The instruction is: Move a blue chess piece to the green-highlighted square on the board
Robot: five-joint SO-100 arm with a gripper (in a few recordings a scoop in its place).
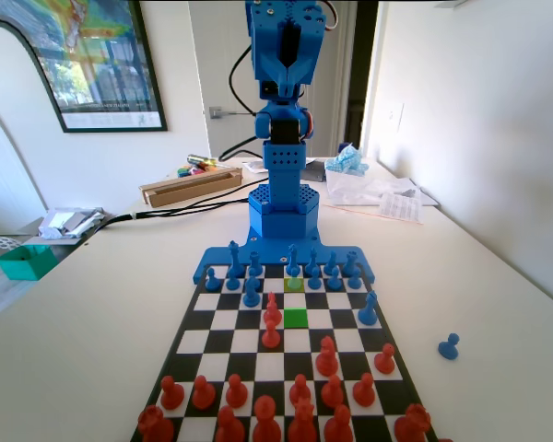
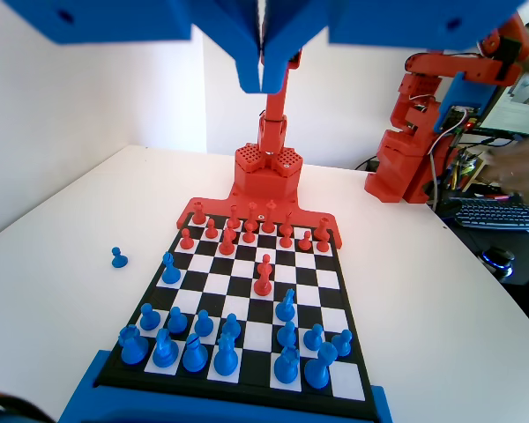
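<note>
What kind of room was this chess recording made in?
Probably a home office or hobby workspace, not a lab: a framed poster hangs on the white wall, a computer keyboard sits on a desk beside the white table, and a cardboard box lies on it amid clutter.

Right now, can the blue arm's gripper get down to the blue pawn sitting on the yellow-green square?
Probably yes. The gripper hangs high above the board, jaws shut, with nothing under it. The blue chess piece has close neighbours, so it is a tight fit.

In the fixed view the arm (image 1: 284, 101) runs off the top edge above the board (image 1: 195, 324), whose near red row is cut off below.
</note>
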